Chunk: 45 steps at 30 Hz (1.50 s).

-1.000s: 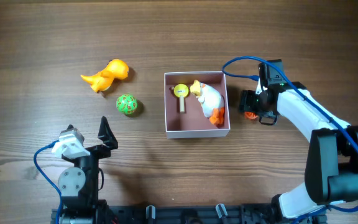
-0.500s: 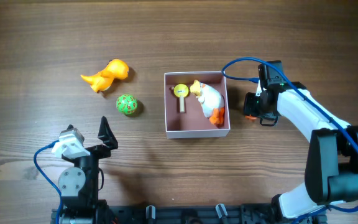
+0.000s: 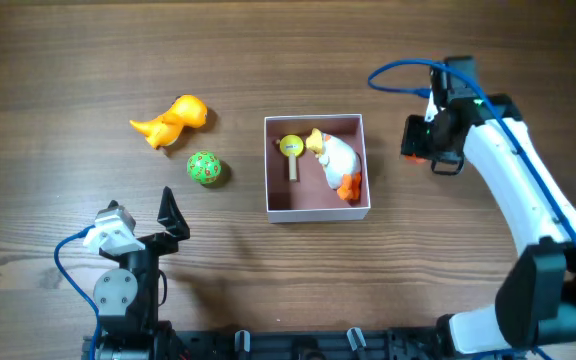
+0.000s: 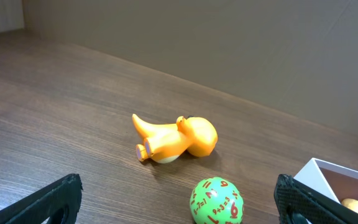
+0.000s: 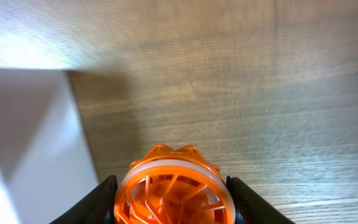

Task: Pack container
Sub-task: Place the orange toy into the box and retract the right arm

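The container (image 3: 316, 211) is a square box with white walls and a pink inside, at the table's middle; its corner shows in the left wrist view (image 4: 347, 177) and its wall in the right wrist view (image 5: 30, 149). Inside lie a white-and-orange duck toy (image 3: 336, 160) and a yellow-headed stick toy (image 3: 291, 150). My right gripper (image 3: 415, 140) is shut on an orange spoked wheel toy (image 5: 174, 190), held above the table right of the container. My left gripper (image 4: 179, 202) is open and empty at the near left. An orange dinosaur (image 3: 173, 120) and a green number ball (image 3: 204, 168) lie left of the container.
In the left wrist view the dinosaur (image 4: 176, 137) lies on its side and the green ball (image 4: 216, 200) sits between my fingers' line and the container corner. A blue cable (image 3: 398, 75) loops above the right arm.
My right gripper has risen and moved up and slightly right, away from the table, carrying the orange wheel toy. The left arm has not moved.
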Each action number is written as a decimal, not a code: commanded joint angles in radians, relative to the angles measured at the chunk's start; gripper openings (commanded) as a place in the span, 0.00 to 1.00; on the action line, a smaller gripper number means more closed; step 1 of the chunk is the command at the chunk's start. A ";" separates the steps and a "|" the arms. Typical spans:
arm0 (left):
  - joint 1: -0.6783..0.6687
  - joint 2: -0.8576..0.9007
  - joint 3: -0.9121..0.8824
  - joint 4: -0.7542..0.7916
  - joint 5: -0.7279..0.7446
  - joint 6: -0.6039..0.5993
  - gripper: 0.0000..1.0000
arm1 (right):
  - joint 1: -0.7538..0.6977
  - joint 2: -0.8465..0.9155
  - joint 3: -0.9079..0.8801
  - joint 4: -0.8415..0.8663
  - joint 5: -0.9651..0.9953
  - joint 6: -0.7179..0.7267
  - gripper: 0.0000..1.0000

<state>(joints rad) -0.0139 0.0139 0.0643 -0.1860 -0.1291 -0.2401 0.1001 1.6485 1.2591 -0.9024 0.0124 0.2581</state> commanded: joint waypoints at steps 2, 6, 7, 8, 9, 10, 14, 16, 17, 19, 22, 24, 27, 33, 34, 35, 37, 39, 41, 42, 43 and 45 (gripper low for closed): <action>-0.005 -0.007 -0.007 0.003 0.016 0.021 1.00 | 0.085 -0.063 0.107 -0.037 0.017 -0.023 0.46; -0.005 -0.007 -0.007 0.003 0.016 0.021 1.00 | 0.181 -0.069 0.138 -0.025 0.017 -0.020 0.46; -0.005 -0.007 -0.007 0.003 0.016 0.021 1.00 | 0.202 -0.069 0.138 -0.019 0.017 -0.019 0.46; -0.005 -0.007 -0.007 0.003 0.016 0.021 1.00 | 0.230 -0.069 0.138 -0.011 0.017 -0.017 0.46; -0.005 -0.007 -0.007 0.003 0.016 0.021 1.00 | 0.260 -0.069 0.138 -0.002 0.017 -0.010 0.46; -0.005 -0.007 -0.007 0.003 0.016 0.021 1.00 | 0.293 -0.069 0.138 0.010 0.017 -0.003 0.46; -0.005 -0.007 -0.007 0.003 0.016 0.020 1.00 | 0.393 -0.069 0.138 0.036 0.017 0.008 0.46; -0.005 -0.007 -0.007 0.003 0.016 0.021 1.00 | 0.443 -0.068 0.138 0.044 0.017 0.022 0.46; -0.005 -0.007 -0.007 0.003 0.016 0.021 1.00 | 0.463 -0.066 0.138 0.050 0.017 0.035 0.46; -0.005 -0.007 -0.007 0.003 0.016 0.021 1.00 | 0.520 -0.055 0.138 0.073 0.017 0.062 0.47; -0.005 -0.007 -0.007 0.003 0.016 0.021 1.00 | 0.586 -0.014 0.137 0.105 0.017 0.086 0.47; -0.005 -0.007 -0.007 0.003 0.016 0.021 1.00 | 0.615 0.029 0.137 0.133 0.018 0.085 0.47; -0.005 -0.007 -0.007 0.003 0.016 0.021 1.00 | 0.625 0.100 0.137 0.190 0.018 0.086 0.47; -0.005 -0.007 -0.007 0.003 0.016 0.021 1.00 | 0.625 0.156 0.137 0.229 0.037 0.085 0.47; -0.005 -0.007 -0.007 0.003 0.016 0.021 1.00 | 0.625 0.156 0.138 0.225 0.065 0.085 0.47; -0.005 -0.007 -0.006 0.003 0.016 0.021 1.00 | 0.625 0.154 0.138 0.221 0.080 0.086 0.47; -0.005 -0.007 -0.007 0.003 0.016 0.021 1.00 | 0.610 0.149 0.138 0.198 0.089 0.098 0.47; -0.005 -0.007 -0.007 0.003 0.016 0.020 1.00 | 0.577 0.147 0.138 0.159 0.082 0.141 0.47; -0.005 -0.007 -0.007 0.003 0.016 0.021 1.00 | 0.547 0.147 0.138 0.125 0.039 0.139 0.47; -0.005 -0.007 -0.007 0.003 0.016 0.021 1.00 | 0.539 0.147 0.138 0.110 0.016 0.134 0.47; -0.005 -0.007 -0.007 0.003 0.016 0.020 1.00 | 0.537 0.147 0.138 0.087 0.012 0.135 0.47; -0.005 -0.007 -0.007 0.003 0.016 0.021 1.00 | 0.537 0.147 0.138 0.051 0.013 0.134 0.47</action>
<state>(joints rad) -0.0139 0.0139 0.0643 -0.1860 -0.1291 -0.2401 0.6342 1.7943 1.3773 -0.8211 0.0509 0.3740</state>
